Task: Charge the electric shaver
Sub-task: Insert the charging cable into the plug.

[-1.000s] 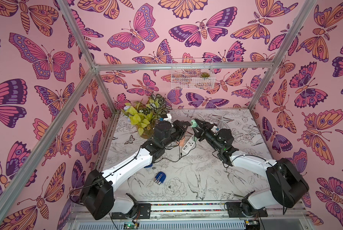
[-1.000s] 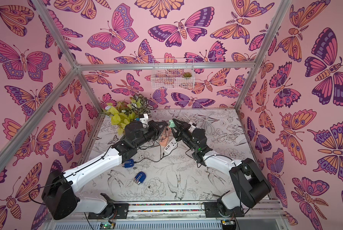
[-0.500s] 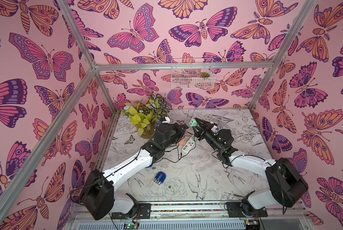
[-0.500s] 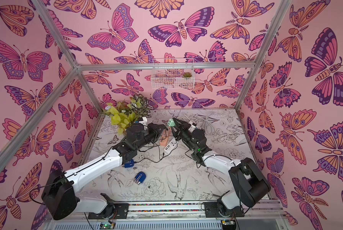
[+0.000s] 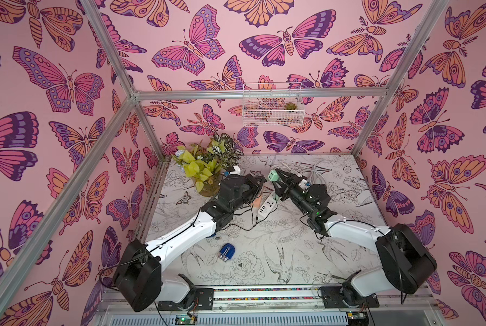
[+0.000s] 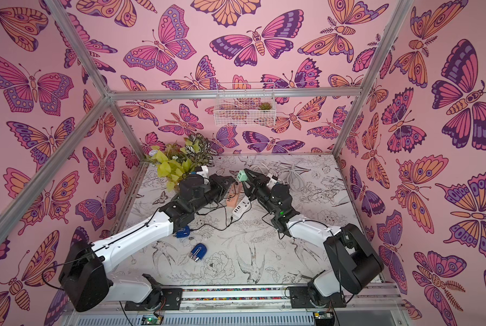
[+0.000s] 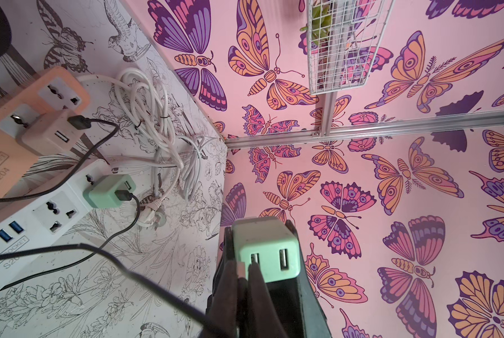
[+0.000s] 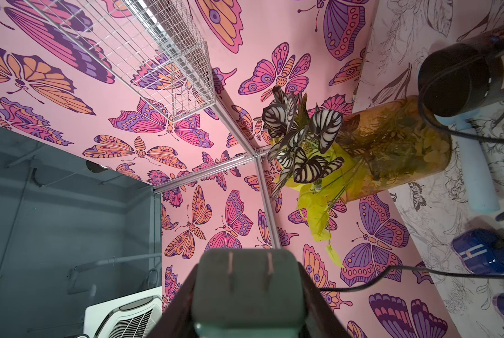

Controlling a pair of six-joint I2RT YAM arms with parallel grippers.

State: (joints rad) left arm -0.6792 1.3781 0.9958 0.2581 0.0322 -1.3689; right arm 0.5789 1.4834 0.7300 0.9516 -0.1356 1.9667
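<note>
My right gripper (image 5: 277,177) is shut on a pale green USB charger block (image 5: 273,174) and holds it up above the back of the table; its two prongs face the right wrist camera (image 8: 246,285). My left gripper (image 5: 261,180) faces it from the other side, shut on the USB plug (image 7: 241,268) of a black cable (image 7: 157,281). The plug's tip is against the block's face (image 7: 267,254), right by one of its two USB ports. A blue electric shaver (image 6: 182,232) lies under my left forearm with a black cable on it. A second blue shaver (image 5: 227,252) lies nearer the front.
An orange power strip (image 7: 25,117) and a white power strip (image 7: 40,210) lie under the grippers, each with a charger block and black cable plugged in. Coiled white cords (image 7: 157,123) lie at the back. A potted plant (image 5: 205,166) stands back left. A wire basket (image 5: 273,105) hangs on the back wall.
My left gripper has come down a little. The right gripper and the block have hardly moved.
</note>
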